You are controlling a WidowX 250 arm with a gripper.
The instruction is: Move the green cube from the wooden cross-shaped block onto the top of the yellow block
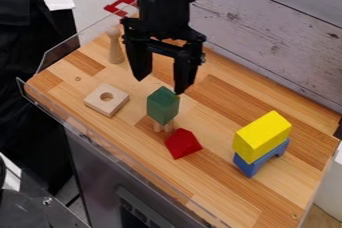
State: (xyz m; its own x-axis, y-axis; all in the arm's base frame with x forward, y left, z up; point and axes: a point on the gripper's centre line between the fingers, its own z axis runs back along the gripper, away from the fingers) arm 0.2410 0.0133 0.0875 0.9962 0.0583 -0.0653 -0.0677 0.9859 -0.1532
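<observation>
The black gripper [160, 83] hangs over the upper middle of the wooden table, its two fingers spread apart with nothing between them. Just below its right finger stands a green block [163, 105], resting on a light wooden piece [163, 126]. Beside these, toward the front, lies a red block [182, 143]. At the right, a yellow block [262, 136] sits on top of a blue arch-shaped block [249, 167]. Whether the right fingertip touches the green block I cannot tell.
A square wooden piece with a round hole [107, 99] lies at the left. Behind it stands a wooden peg-like piece [115, 47]. Clear low walls edge the wooden table [220, 192], and a grey plank wall [267, 32] rises behind it.
</observation>
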